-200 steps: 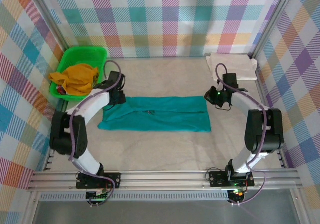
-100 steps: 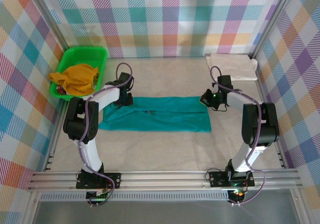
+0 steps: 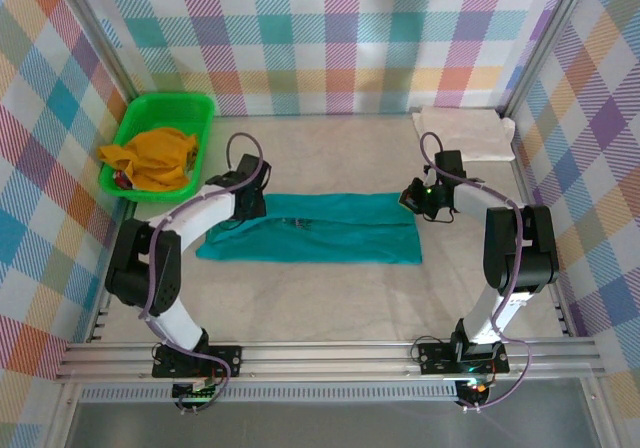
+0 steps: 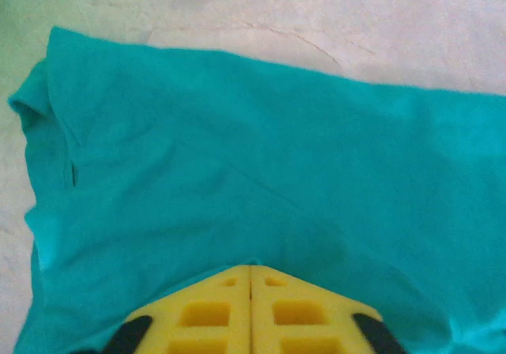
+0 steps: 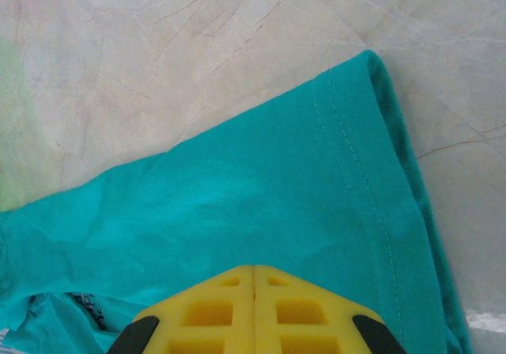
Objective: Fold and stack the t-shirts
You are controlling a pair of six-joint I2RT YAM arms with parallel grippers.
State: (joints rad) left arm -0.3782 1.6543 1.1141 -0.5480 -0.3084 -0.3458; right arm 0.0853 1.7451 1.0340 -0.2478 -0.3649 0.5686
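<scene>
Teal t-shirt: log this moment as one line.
teal t-shirt: flat, folded strip mid-table | left gripper: shut above its left part | right gripper: shut above its right end | cream t-shirt: folded, far-right table corner

On the desk [image 3: 330, 298] the teal cloth t-shirt [image 3: 320, 228] lies centrally, with the green plastic basket [image 3: 165, 100] behind-left and the folded cream-white cloth t-shirt [image 3: 465, 128] behind-right.

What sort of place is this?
Probably a robot test cell, not a home: pastel checked cloth walls, two white robot arms bolted to an aluminium rail, one teal cloth t-shirt laid flat.
</scene>
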